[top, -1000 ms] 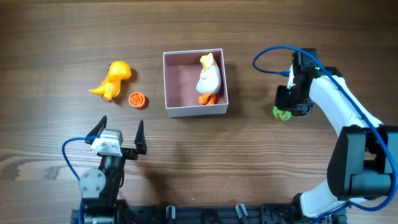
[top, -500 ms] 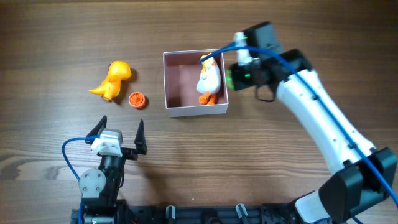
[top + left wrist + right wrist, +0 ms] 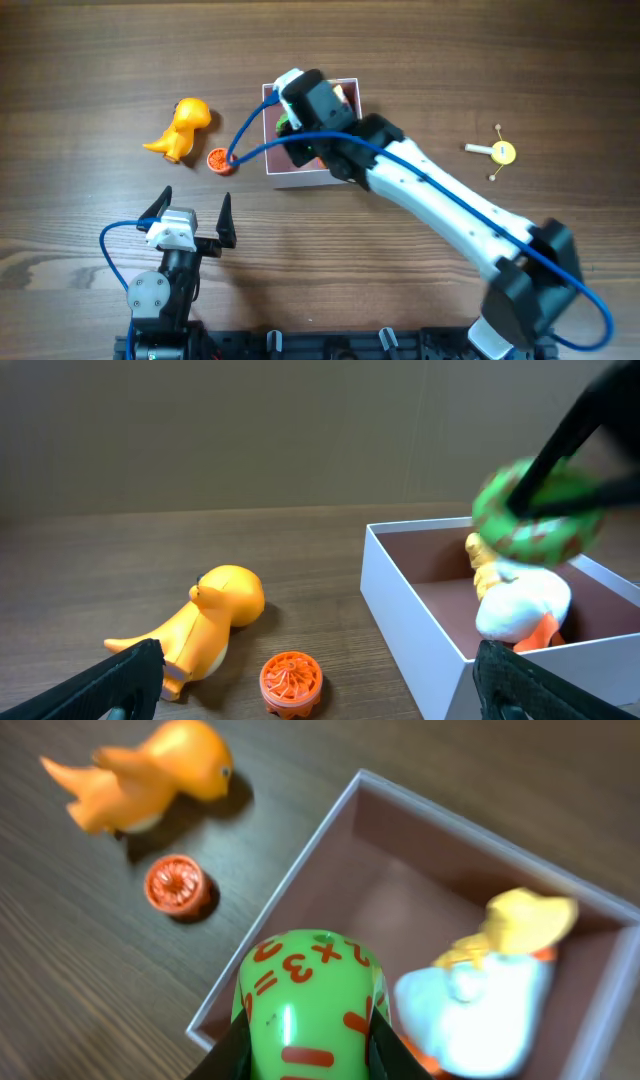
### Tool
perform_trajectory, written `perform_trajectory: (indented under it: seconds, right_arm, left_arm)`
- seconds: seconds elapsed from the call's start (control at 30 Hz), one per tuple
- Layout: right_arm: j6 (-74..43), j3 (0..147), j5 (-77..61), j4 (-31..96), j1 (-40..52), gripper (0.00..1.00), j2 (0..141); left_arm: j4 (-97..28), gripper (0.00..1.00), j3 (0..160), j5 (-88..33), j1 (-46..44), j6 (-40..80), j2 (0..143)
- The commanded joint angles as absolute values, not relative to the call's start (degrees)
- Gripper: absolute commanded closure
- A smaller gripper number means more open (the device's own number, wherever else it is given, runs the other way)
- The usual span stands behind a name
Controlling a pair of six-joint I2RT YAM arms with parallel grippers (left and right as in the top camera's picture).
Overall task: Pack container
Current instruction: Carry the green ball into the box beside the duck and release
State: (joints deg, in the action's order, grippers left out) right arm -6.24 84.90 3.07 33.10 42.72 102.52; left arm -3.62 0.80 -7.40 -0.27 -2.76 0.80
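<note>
Green plastic with red sums on it, the toy (image 3: 305,995) is pinched tight in the right gripper (image 3: 306,1045), hanging about over the white wall of the container (image 3: 285,890), which stands midway across the table (image 3: 420,40) with a white duck (image 3: 480,1005) lying along one side. I'd carry it further in over the bare pink floor, clear of rim and duck, and lower it before letting go. The left gripper (image 3: 192,213) sits spread wide, empty.

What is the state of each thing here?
Container: open, duck inside.
Duck: in the container.
Green toy: gripped, in the air over the container.
Right gripper: shut on the green toy.
Left gripper: open, empty.
Dinosaur: on the table, outside the container.
Disc: on the table, beside the dinosaur.
Yellow toy: on the table, alone.
</note>
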Motion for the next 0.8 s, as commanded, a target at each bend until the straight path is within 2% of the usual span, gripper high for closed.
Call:
perform_trajectory:
  seconds: [0.0,0.23,0.3,0.4,0.43,0.5,0.57,0.6,0.77]
  right_arm:
    - [-7.9,85.7,4.3,32.3,43.1,0.96,107.8]
    - [-7.9,85.7,3.9,31.7,43.1,0.95,111.4]
    - [-8.0,85.7,3.8,31.5,43.1,0.88,111.5]
    - [-9.0,85.7,3.1,31.6,43.1,0.87,111.5]
    - [-9.1,85.7,2.9,31.6,43.1,0.83,111.5]
    - [-9.2,85.7,2.9,32.0,43.1,0.54,111.5]
    - [-9.1,85.7,3.0,32.7,43.1,0.34,111.5]
    - [-9.1,85.7,3.0,33.0,43.1,0.28,111.5]
    - [-9.1,85.9,1.2,33.7,43.1,0.21,111.5]
  left_arm:
    - [-3.5,0.00,0.3,-8.5,-0.5,-3.9,0.4]
    - [-3.5,0.00,0.3,-8.4,-0.5,-3.9,0.4]
    - [-3.5,0.00,0.3,-8.5,-0.5,-3.9,0.4]
    - [-3.5,0.00,0.3,-8.5,-0.5,-3.9,0.4]
    - [-3.5,0.00,0.3,-8.5,-0.5,-3.9,0.4]
    - [-3.5,0.00,0.3,-8.5,-0.5,-3.9,0.4]
    - [-3.5,0.00,0.3,-8.5,-0.5,-3.9,0.4]
    - [-3.5,0.00,0.3,-8.4,-0.5,-3.9,0.4]
    - [-3.5,0.00,0.3,-8.4,-0.5,-3.9,0.4]
